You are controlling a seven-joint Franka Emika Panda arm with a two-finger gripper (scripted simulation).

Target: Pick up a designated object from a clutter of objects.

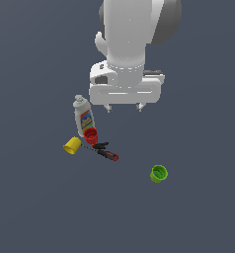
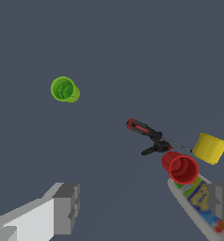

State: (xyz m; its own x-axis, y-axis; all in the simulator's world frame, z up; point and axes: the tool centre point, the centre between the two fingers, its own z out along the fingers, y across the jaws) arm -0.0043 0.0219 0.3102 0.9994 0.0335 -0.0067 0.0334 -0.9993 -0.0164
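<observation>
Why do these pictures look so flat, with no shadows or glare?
Exterior view: even light, no cast shadow under the green cup or bottle. Wrist view: sharp throughout, no glare on the red cup; gripper fingers look blocky.

The white bottle (image 1: pixel 83 117) has a sticker on its side with blue, yellow and red patches. The marks on it are too small and blurry to read. Nothing else here has any words or numbers.

Simulated test scene, featureless dark grey-blue ground (image 1: pixel 35 207), flat rendered shading, no room or furniture
</observation>
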